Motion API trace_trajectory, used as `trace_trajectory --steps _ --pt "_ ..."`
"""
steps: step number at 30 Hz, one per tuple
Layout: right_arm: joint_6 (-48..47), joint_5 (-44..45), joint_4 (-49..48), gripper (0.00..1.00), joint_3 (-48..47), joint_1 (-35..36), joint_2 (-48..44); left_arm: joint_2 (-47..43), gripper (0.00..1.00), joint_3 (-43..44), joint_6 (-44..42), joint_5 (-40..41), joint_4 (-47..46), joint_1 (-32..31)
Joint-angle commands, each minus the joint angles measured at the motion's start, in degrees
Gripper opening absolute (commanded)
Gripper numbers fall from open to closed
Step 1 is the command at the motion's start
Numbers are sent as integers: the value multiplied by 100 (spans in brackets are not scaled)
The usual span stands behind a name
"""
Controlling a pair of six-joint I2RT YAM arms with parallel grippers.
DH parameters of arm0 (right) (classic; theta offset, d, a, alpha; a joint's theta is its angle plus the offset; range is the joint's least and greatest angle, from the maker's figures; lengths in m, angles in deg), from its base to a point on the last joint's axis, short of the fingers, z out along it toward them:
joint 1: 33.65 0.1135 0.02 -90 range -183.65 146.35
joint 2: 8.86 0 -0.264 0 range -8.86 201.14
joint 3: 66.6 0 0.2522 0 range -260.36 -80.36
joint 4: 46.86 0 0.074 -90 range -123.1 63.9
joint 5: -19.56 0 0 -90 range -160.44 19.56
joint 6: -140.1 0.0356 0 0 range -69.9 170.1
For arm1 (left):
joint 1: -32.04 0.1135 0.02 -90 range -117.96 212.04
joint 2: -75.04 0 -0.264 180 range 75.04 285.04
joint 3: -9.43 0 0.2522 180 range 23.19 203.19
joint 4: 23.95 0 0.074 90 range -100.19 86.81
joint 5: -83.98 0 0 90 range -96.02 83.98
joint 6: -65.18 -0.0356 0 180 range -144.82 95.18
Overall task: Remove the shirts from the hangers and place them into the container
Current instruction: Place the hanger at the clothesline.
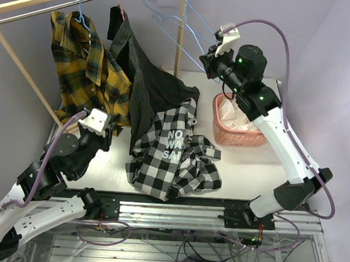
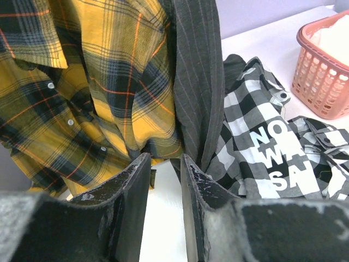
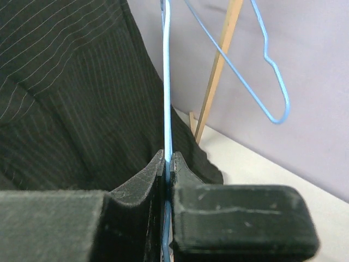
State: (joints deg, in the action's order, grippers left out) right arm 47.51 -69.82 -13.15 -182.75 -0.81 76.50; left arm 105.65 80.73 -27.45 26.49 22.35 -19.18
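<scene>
A yellow-and-black plaid shirt [image 1: 86, 72] [image 2: 82, 87] hangs on a light blue hanger [image 1: 80, 9] at the left of the rack. Beside it a dark pinstriped shirt [image 1: 143, 87] [image 2: 197, 76] [image 3: 71, 98] hangs from a pink hanger [image 1: 118, 1]. The black-and-white checked shirt [image 1: 173, 154] [image 2: 267, 147] lies crumpled on the table. A white shirt [image 1: 234, 114] fills the salmon-pink container [image 1: 240, 137] [image 2: 322, 71]. My left gripper [image 1: 104, 129] [image 2: 165, 158] is open just below the plaid shirt's hem, with nothing between its fingers. My right gripper [image 1: 208, 59] [image 3: 168, 155] is shut on the wire of an empty light blue hanger [image 1: 192, 43] [image 3: 167, 82].
A second bare blue hanger [image 1: 165, 5] [image 3: 267, 71] hangs by the wooden upright pole [image 1: 181, 33] [image 3: 218, 65]. The rack's slanted left leg [image 1: 24, 65] runs down to the middle of the table's left edge. The purple wall is close behind.
</scene>
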Motion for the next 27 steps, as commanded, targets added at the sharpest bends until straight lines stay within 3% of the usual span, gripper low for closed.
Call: trace_trajectory --steps 1,9,27 --pt "-216 -27 -1052 0 -259 12 274 -249 39 -142 -130 293 -304 -27" --pt "-191 -185 -1516 0 -956 15 1121 -458 39 -479 -150 359 -437 -28" --pt "-187 -543 -1050 0 -3592 12 3350 -317 39 -452 -264 436 -539 -23"
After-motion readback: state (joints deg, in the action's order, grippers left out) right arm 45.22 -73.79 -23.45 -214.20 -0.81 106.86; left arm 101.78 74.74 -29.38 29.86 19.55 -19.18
